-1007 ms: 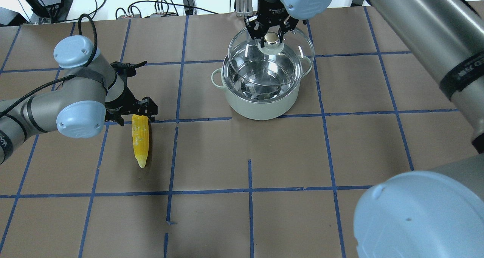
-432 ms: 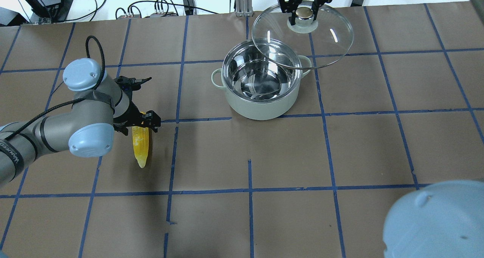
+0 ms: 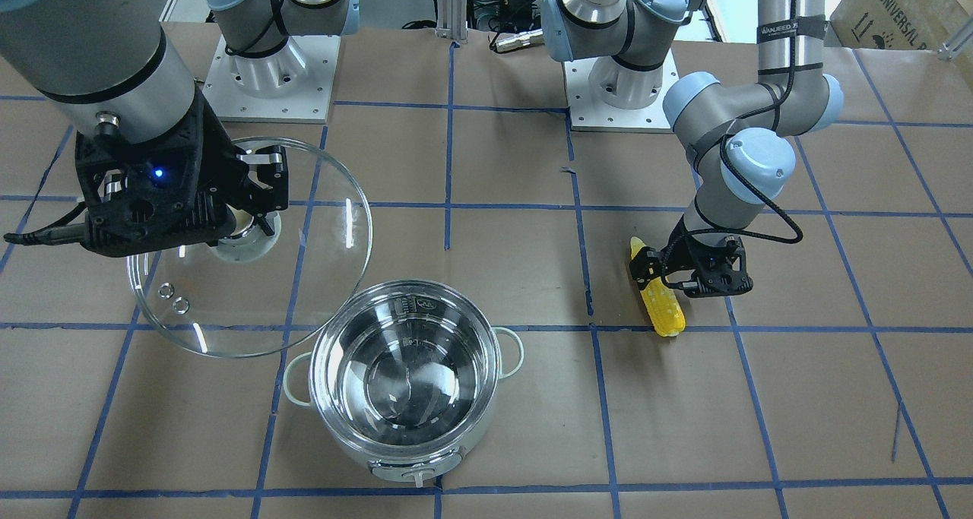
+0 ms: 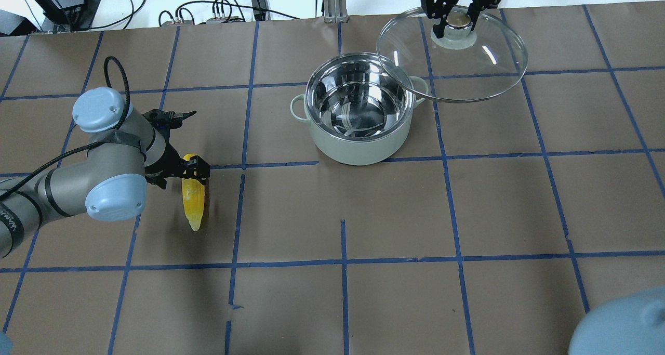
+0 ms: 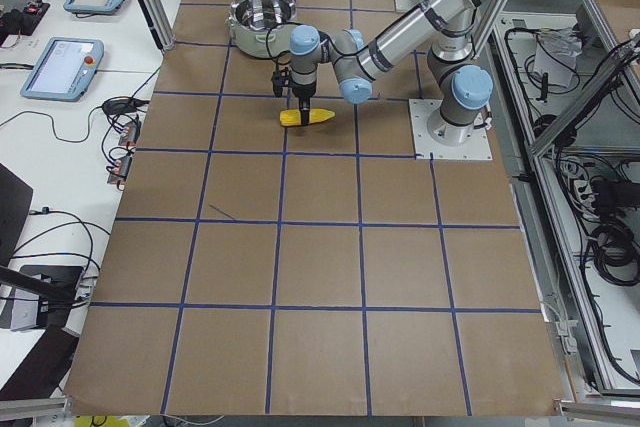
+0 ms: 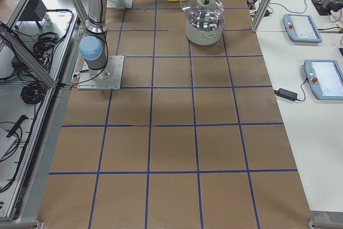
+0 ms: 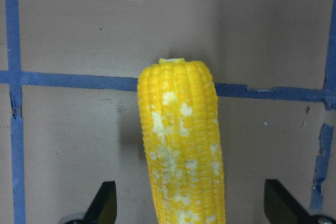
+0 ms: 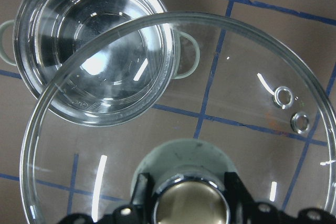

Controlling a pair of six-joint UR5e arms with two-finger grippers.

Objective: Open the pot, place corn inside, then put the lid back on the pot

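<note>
The mint-green pot (image 4: pixel 358 148) stands uncovered at the table's far middle, its steel inside bare. My right gripper (image 4: pixel 457 18) is shut on the tan knob of the glass lid (image 4: pixel 470 71) and holds it in the air, tilted, to the right of and behind the pot; the lid's edge overlaps the pot's right handle in the overhead view. The lid also shows in the front view (image 3: pixel 304 276). The yellow corn (image 4: pixel 193 205) lies on the table at the left. My left gripper (image 4: pixel 184 175) is open with its fingers on either side of the corn's (image 7: pixel 181 145) thick end, gaps on both sides.
The brown paper table carries a blue tape grid. Cables and boxes (image 4: pixel 228 9) lie beyond the far edge. The two arm bases (image 3: pixel 266 71) stand at the robot's side. Tablets (image 6: pixel 303 25) rest on a side bench.
My right gripper has lifted the lid off the pot and carried it right and back. My left gripper has shifted a little over the corn's thick end; the corn has not moved.
</note>
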